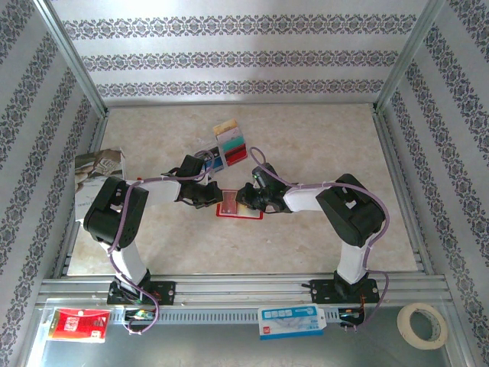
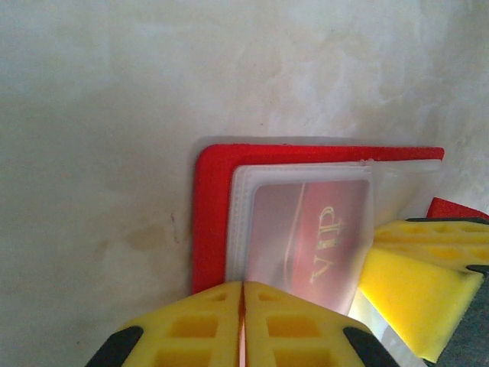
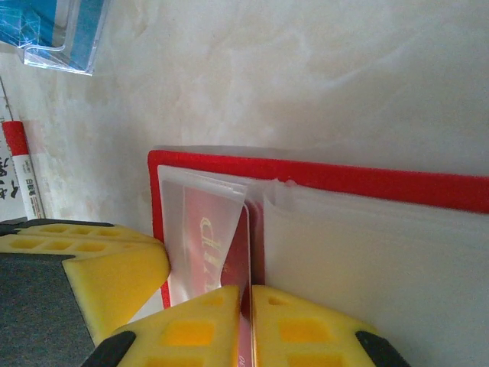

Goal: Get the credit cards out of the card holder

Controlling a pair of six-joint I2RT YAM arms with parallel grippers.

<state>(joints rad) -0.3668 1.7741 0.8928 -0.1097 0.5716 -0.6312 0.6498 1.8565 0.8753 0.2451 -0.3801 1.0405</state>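
Emptying is partly done: several cards are lying in a clear plastic case on the worktop, just behind the open card holder at mid-table. One red card is still sitting inside the clear pocket. Pinning the holder's left edge, the left pincer is clamping shut on it. Opposite, the right pincer is pinching closed on what looks like the red card's edge. Cannot tell whether other pockets are hiding more.
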